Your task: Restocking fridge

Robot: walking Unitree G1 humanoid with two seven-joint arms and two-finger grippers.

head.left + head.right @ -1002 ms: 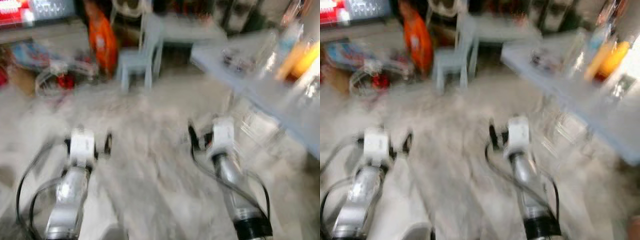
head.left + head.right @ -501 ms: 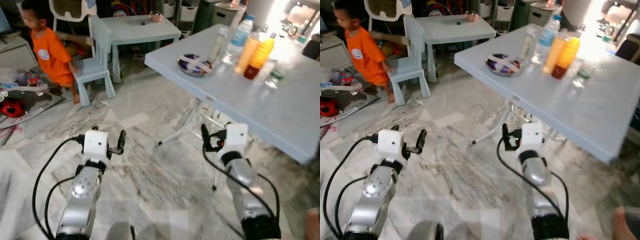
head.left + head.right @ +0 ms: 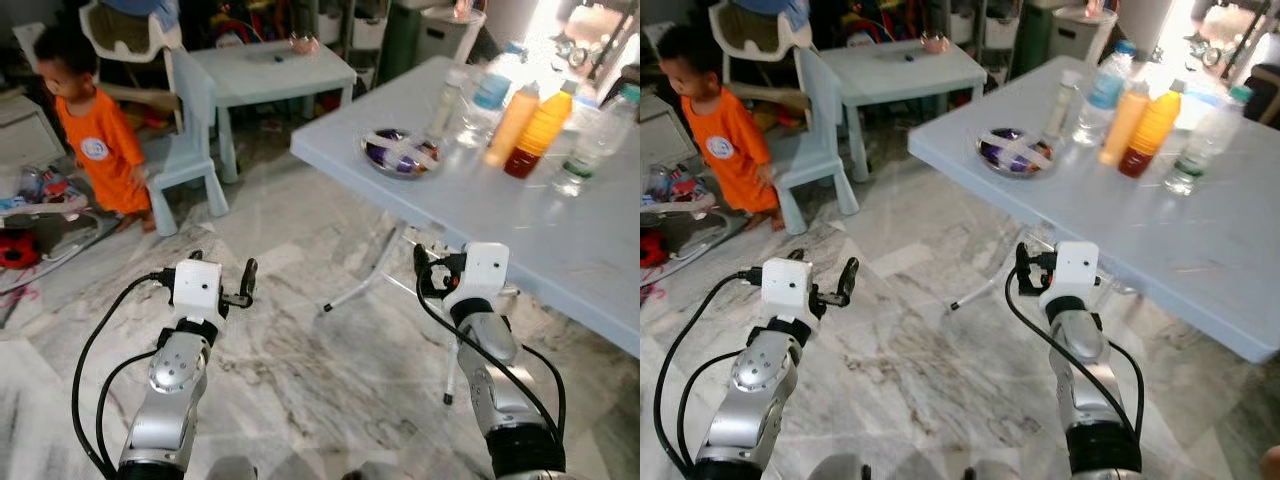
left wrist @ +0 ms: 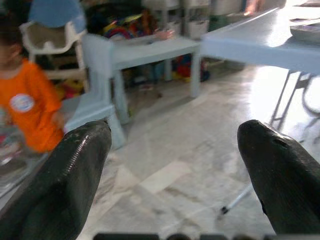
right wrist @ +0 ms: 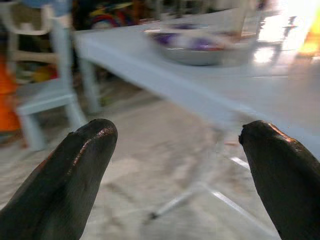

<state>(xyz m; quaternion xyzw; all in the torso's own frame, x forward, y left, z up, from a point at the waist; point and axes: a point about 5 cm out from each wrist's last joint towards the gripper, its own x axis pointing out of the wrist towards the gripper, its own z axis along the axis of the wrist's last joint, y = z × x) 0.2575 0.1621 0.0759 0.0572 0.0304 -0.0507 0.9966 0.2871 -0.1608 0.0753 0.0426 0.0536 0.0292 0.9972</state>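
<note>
On the big light-blue folding table [image 3: 520, 230] stand several bottles: a slim clear one [image 3: 445, 92], a water bottle with a blue label [image 3: 487, 95], two orange drink bottles [image 3: 512, 125] [image 3: 543, 135] and a clear one with a green label [image 3: 583, 148]. A grey bowl of wrapped items [image 3: 400, 155] sits near the table's corner. My left gripper [image 4: 172, 170] is open over the marble floor, holding nothing. My right gripper [image 5: 175, 165] is open too, just short of the table's near edge, pointing towards the bowl.
A child in an orange shirt [image 3: 95, 150] stands at the left beside a small blue chair [image 3: 190, 140] and a low blue table [image 3: 270, 72]. Toys and clutter [image 3: 30, 235] lie on the floor at far left. The folding table's metal legs [image 3: 370, 280] stand ahead.
The picture was blurred a second ago while the camera swung towards the big table; it is now clearer but not yet steady. Both arms keep the same pose with open fingers.
</note>
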